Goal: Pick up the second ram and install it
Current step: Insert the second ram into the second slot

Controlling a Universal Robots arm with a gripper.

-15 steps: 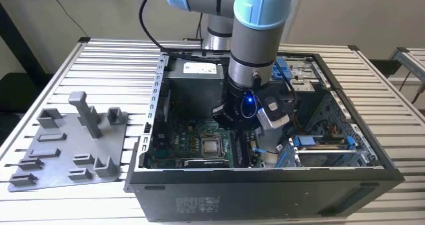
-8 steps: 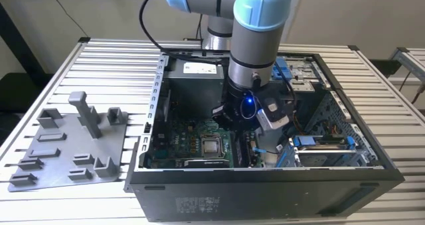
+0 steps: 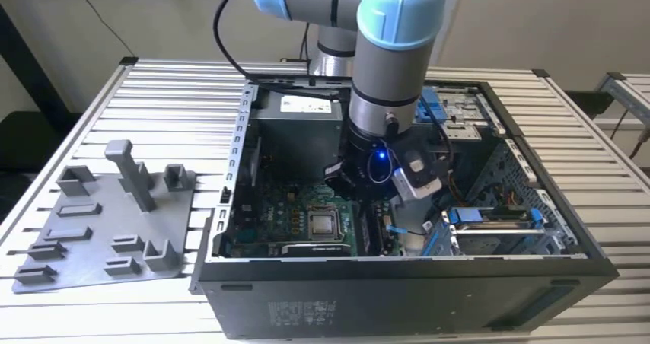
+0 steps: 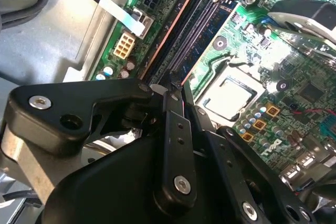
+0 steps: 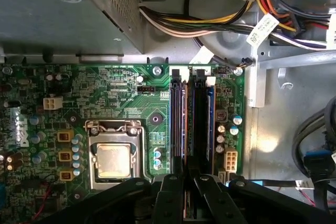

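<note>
Seen edge-on, the second ram (image 5: 183, 129) is a thin dark strip with a copper-coloured edge, standing along a memory slot to one side of the processor (image 5: 113, 161). The same strip (image 4: 170, 27) runs away from the fingers in the second wrist view. My gripper (image 5: 186, 176) is over its middle with the black fingers closed in on both sides of the strip. I cannot tell whether the stick is fully seated. In the exterior view the gripper (image 3: 368, 207) is low inside the open computer case (image 3: 406, 298), over the motherboard.
A grey fixture plate (image 3: 102, 230) with upright posts lies on the slatted table at the exterior view's left. Inside the case are a power supply (image 5: 63, 14), bundled cables (image 5: 210, 19) and a drive bay (image 3: 492, 222) close around the slots.
</note>
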